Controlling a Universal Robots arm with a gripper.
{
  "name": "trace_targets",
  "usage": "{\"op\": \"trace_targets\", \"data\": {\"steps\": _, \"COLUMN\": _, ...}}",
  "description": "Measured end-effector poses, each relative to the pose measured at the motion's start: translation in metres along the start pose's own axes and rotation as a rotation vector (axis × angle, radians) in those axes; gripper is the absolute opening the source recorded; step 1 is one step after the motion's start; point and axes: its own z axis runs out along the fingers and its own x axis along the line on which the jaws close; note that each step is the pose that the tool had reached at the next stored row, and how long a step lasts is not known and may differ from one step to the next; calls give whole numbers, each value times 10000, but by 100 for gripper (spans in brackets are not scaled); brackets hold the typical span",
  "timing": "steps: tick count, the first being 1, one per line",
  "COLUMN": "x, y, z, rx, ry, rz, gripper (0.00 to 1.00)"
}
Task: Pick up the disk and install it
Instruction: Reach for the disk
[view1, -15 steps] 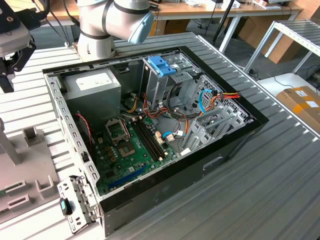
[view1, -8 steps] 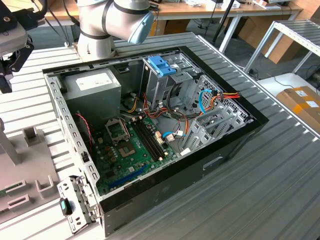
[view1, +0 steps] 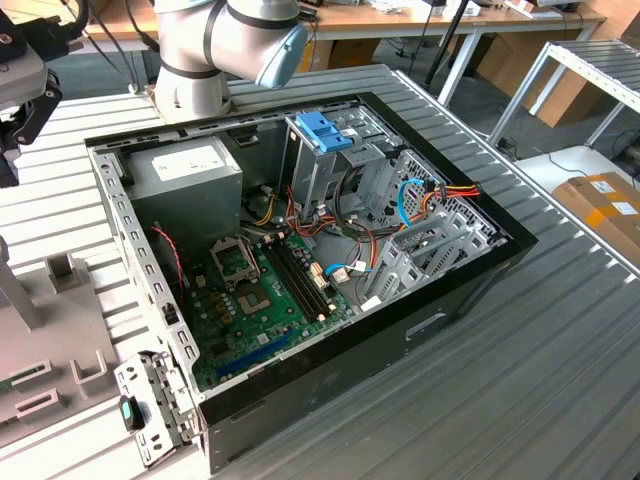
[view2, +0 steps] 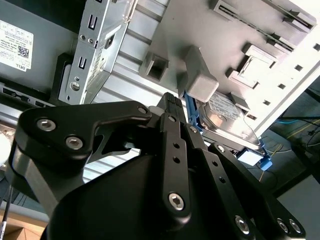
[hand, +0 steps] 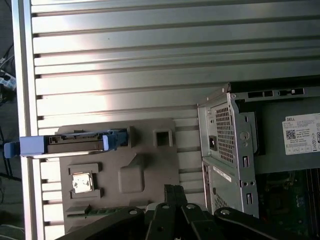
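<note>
Exterior view: the open case (view1: 470, 285) lies on a ribbed table (view1: 560, 370). Inside it are the board (view1: 262, 300), a grey power box (view1: 185, 170) and a drive cage topped by a blue latch (view1: 325, 131). The arm (view1: 230, 40) rises behind the case. A grey fixture (view1: 60, 340) sits beside the case, on the exterior view's left.

Second wrist view: the gripper (view2: 172, 100) hangs over the fixture (view2: 200, 30), its black links spread to either side and its fingers together on nothing. The disk (view2: 227, 117) stands on edge in the fixture just past the fingertips, apart from them, with its blue frame (view2: 192, 114) along the near edge. It is outside the case, whose metal corner (view2: 95, 45) shows on the fixture's other side.

First wrist view: the gripper (hand: 173, 189) points at the fixture (hand: 150, 165), which lies between the case (hand: 235, 145) and the table's edge. The disk (hand: 75, 142) sits upright in a slot at the fixture's end, well apart from the case, and its frame (hand: 17, 147) juts past the fixture. A chip (hand: 82, 182) rests in a pocket of the fixture near the disk.
</note>
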Motion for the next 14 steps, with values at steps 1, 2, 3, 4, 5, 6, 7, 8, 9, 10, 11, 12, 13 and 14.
{"op": "trace_targets", "data": {"steps": 1, "x": 8, "y": -1, "z": 0, "rx": 0, "ry": 0, "rz": 0, "gripper": 10}}
{"op": "trace_targets", "data": {"steps": 2, "x": 17, "y": -1, "z": -1, "rx": 0, "ry": 0, "rz": 0, "gripper": 10}}
{"op": "trace_targets", "data": {"steps": 3, "x": 23, "y": -2, "z": -1, "rx": 1, "ry": 1, "rz": 0, "gripper": 10}}
{"op": "trace_targets", "data": {"steps": 4, "x": 29, "y": -2, "z": -1, "rx": 0, "ry": 0, "rz": -1, "gripper": 10}}
{"op": "trace_targets", "data": {"steps": 5, "x": 42, "y": -3, "z": -1, "rx": 0, "ry": 0, "rz": 0, "gripper": 10}}
{"op": "trace_targets", "data": {"steps": 6, "x": 48, "y": -4, "z": -1, "rx": 0, "ry": 0, "rz": 0, "gripper": 10}}
{"op": "trace_targets", "data": {"steps": 7, "x": 52, "y": -4, "z": -1, "rx": 0, "ry": 0, "rz": -1, "gripper": 10}}
{"op": "trace_targets", "data": {"steps": 8, "x": 57, "y": -4, "z": -2, "rx": 0, "ry": 0, "rz": -1, "gripper": 10}}
{"op": "trace_targets", "data": {"steps": 9, "x": 61, "y": -5, "z": -2, "rx": -1, "ry": -1, "rz": -1, "gripper": 10}}
{"op": "trace_targets", "data": {"steps": 10, "x": 67, "y": -5, "z": -2, "rx": -1, "ry": 0, "rz": 0, "gripper": 10}}
{"op": "trace_targets", "data": {"steps": 11, "x": 72, "y": -6, "z": -2, "rx": 0, "ry": 0, "rz": 0, "gripper": 10}}
{"op": "trace_targets", "data": {"steps": 12, "x": 78, "y": -6, "z": -2, "rx": 0, "ry": 0, "rz": 0, "gripper": 10}}
{"op": "trace_targets", "data": {"steps": 13, "x": 83, "y": -6, "z": -2, "rx": 0, "ry": 0, "rz": 0, "gripper": 10}}
{"op": "trace_targets", "data": {"steps": 14, "x": 87, "y": -7, "z": -2, "rx": -1, "ry": 0, "rz": 0, "gripper": 10}}
